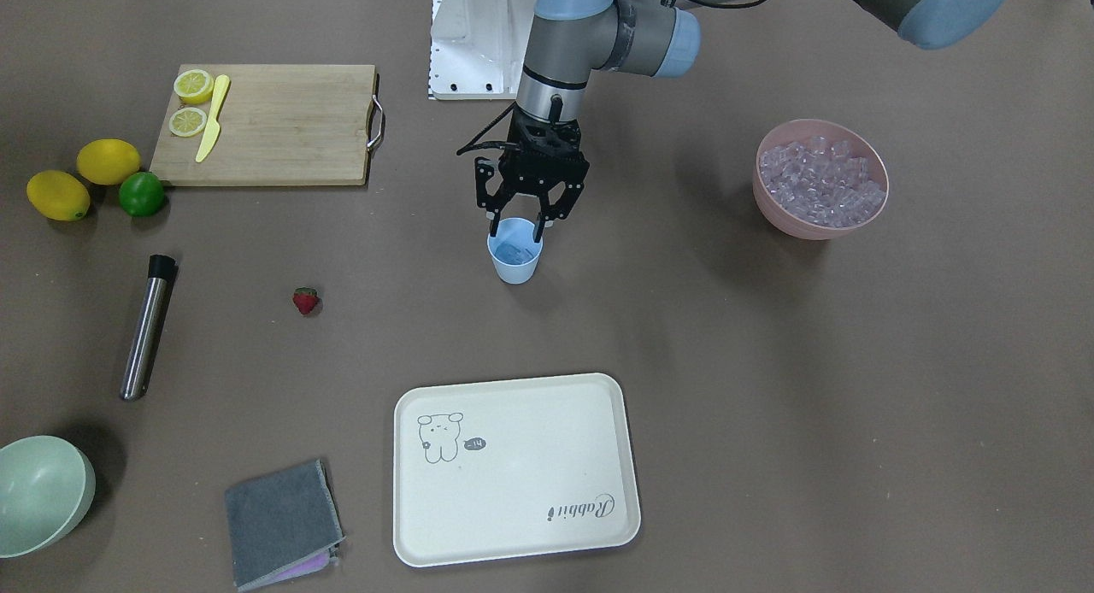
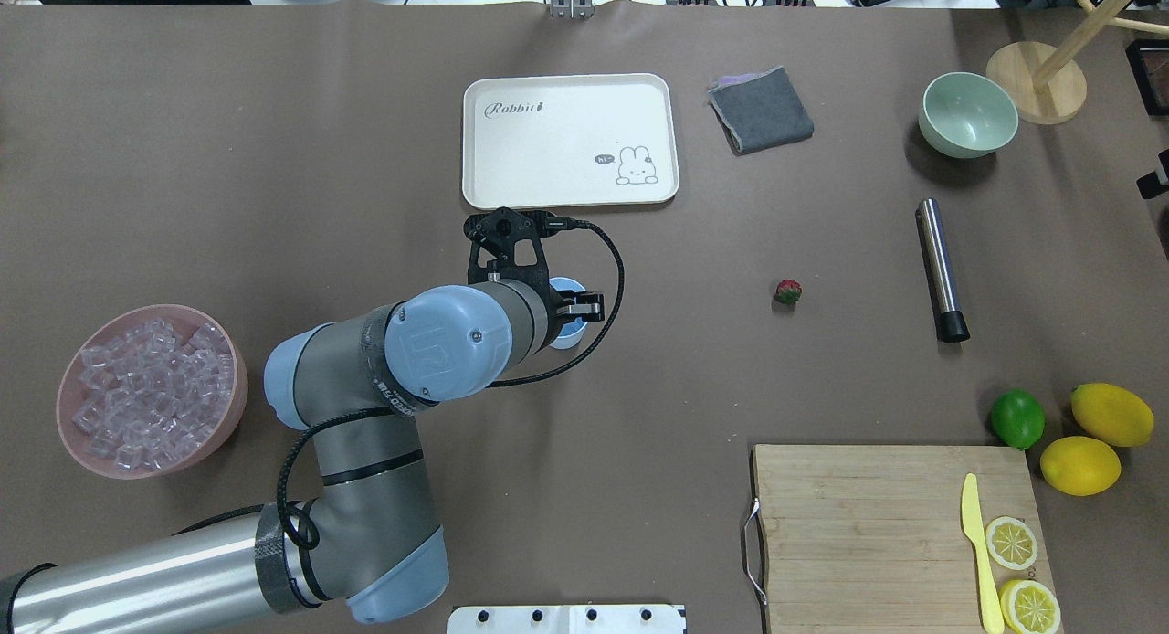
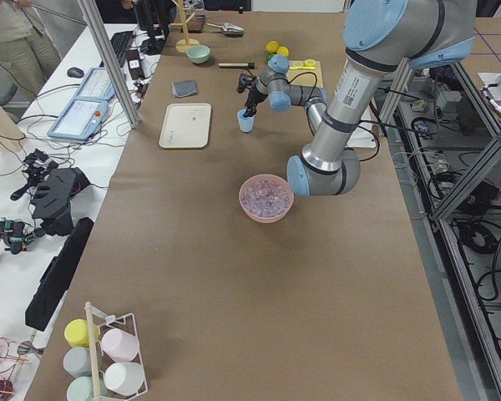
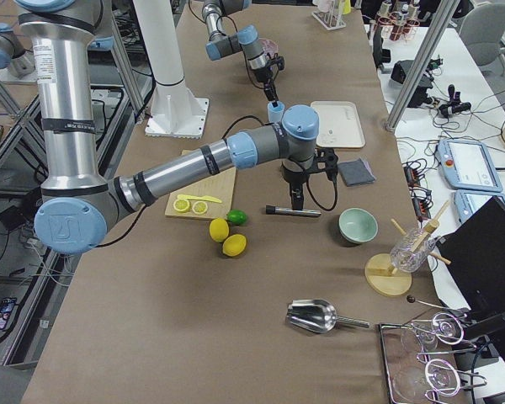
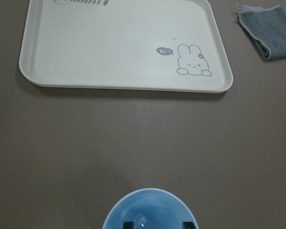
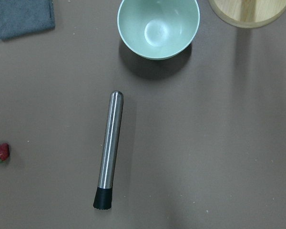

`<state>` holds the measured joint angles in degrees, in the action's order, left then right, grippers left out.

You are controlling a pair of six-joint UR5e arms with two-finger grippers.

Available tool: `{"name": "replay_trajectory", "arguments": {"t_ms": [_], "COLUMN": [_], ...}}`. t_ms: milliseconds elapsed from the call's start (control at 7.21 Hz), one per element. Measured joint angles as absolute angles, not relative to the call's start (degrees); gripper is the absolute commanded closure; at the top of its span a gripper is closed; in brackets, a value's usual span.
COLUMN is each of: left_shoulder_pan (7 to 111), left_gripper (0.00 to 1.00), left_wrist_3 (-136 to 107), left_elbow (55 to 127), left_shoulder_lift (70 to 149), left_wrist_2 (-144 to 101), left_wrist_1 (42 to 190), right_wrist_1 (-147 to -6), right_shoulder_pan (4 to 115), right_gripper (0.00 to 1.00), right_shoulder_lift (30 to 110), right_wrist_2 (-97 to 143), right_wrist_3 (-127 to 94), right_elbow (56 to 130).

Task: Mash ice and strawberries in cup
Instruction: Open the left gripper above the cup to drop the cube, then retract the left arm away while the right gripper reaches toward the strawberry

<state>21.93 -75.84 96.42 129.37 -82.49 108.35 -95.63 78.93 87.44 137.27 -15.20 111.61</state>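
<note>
Cup: the small light blue plastic cup (image 1: 515, 270) stands upright on the brown table (image 1: 769, 362).
Ice: a few clear glassy ice cubes (image 1: 514, 251) lie in the bottom of the cup. A heap of ice (image 1: 820, 183) fills a wide pink bowl (image 1: 803, 227), well apart from the cup on the robot's left.
Strawberry: the small red strawberry (image 1: 305, 300) with a green cap lies on the table, well apart from the cup on the robot's right and outside it.
Left gripper: the left gripper (image 1: 515, 231) hangs directly over the cup and points down. Its jaws are spread about as wide as the cup's mouth, with the tips at the rim, and they grasp nothing.
Right gripper: the right gripper (image 4: 296, 202) shows only in the side view, above the steel rod. I cannot tell whether its jaws are spread or closed.
Rod: a polished steel cylinder with a black end cap (image 1: 147, 328) lies flat, farther from the cup than the strawberry on the same side.
Tray: a cream rectangular tray with a rabbit drawing (image 1: 513, 482) lies near the cup, on its side away from the robot.
Cloth and bowl: a folded grey cloth (image 1: 280, 521) lies between the tray and a pale green bowl (image 1: 38, 490), which sits beyond the rod from the cup, away from the robot.
Board: a wooden cutting board (image 1: 282, 123) lies right of the cup, nearer the robot. It carries two lemon halves (image 1: 193, 85) and a yellow knife (image 1: 211, 119).
</note>
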Motion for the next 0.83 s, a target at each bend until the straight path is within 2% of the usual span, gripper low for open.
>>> {"name": "replay_trajectory", "arguments": {"t_ms": [277,555,832], "left_shoulder_pan": [24.5,32.0,43.42], "left_gripper": [0.02,0.02,0.02], "left_wrist_3": [-72.73,-63.48,-56.77], "left_elbow": [102.01,110.68,114.59], "left_shoulder_lift": [129.0,124.49,118.15], "left_wrist_2": [-85.15,-91.8,-100.8], "left_wrist_1": [102.39,94.14,92.65], "right_wrist_1": [-95.62,-95.47,-91.78], "right_shoulder_pan": [77.14,66.57,56.08], "right_gripper": [0.0,0.0,0.0], "right_shoulder_lift": [84.64,78.03,73.53], "right_wrist_2": [136.26,129.49,123.49], "right_wrist_3": [-19.78,-32.54,-43.39], "right_elbow": [111.91,112.08,110.86]}}
